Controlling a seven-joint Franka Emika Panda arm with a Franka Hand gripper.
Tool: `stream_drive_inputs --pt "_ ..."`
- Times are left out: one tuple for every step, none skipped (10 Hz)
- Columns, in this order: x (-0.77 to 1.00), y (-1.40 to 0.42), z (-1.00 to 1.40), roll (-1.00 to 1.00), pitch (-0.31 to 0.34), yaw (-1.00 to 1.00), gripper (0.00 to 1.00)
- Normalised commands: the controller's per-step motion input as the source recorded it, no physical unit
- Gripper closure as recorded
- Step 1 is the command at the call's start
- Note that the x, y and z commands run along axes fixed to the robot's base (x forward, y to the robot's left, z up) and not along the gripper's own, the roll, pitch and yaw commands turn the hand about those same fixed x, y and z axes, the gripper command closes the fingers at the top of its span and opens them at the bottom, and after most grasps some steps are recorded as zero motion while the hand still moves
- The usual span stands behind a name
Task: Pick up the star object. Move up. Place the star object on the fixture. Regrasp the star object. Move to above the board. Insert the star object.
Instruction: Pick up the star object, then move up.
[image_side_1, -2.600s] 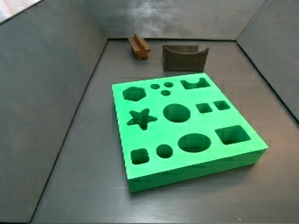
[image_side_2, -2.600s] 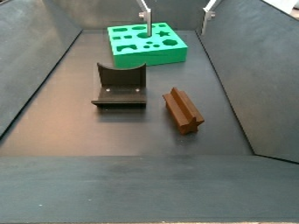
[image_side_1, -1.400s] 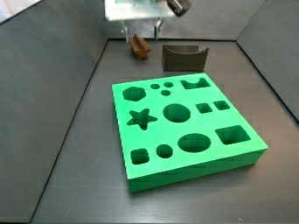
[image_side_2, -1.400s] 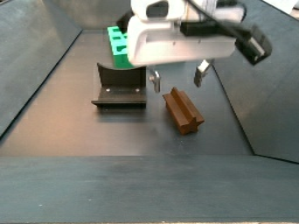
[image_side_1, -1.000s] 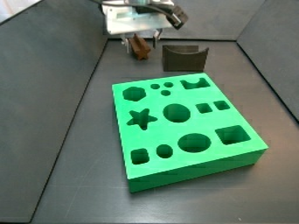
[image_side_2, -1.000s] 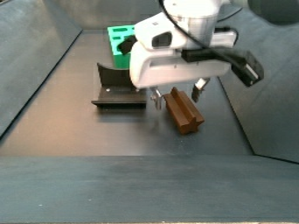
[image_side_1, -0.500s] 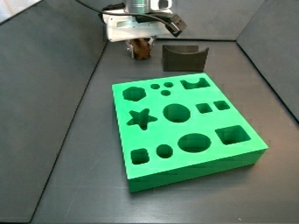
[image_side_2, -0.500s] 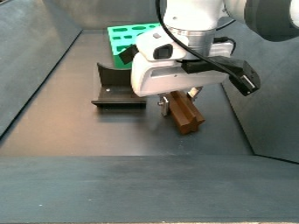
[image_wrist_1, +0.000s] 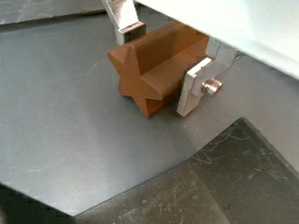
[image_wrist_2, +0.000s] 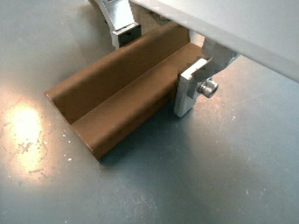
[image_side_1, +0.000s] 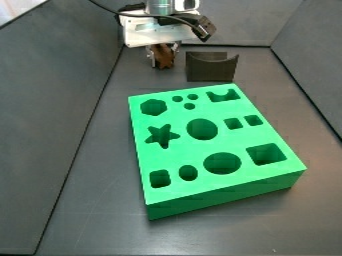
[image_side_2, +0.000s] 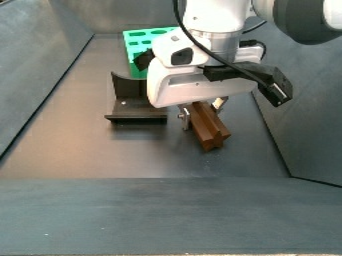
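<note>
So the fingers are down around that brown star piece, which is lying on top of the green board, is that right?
Not quite. The fingers do sit on either side of the brown star piece, but it lies on the dark floor, not on the green board. A side view shows the gripper and piece beside the fixture, well apart from the board.

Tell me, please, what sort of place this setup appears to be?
Probably a robot test cell for peg-insertion work: a bare grey floor with walls around it, a green board of shaped holes, a dark fixture, and the pincer straddling a brown star on the floor.
</note>
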Motion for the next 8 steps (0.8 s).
stream_drive_inputs --pt "0.00 0.00 0.00 0.00 0.000 0.00 1.00" --pt "0.00 0.00 0.00 0.00 0.000 0.00 1.00" --pt "0.00 0.00 0.00 0.00 0.000 0.00 1.00" --pt "0.00 0.00 0.00 0.00 0.000 0.00 1.00" --pt "0.00 0.00 0.83 0.00 0.000 0.00 1.00" --pt "-0.04 -0.04 0.79 -0.01 0.026 0.01 1.00" --pt "-0.06 -0.03 0.66 -0.01 0.049 0.01 1.00" --pt "-0.03 -0.02 0.53 0.00 0.050 0.00 1.00"
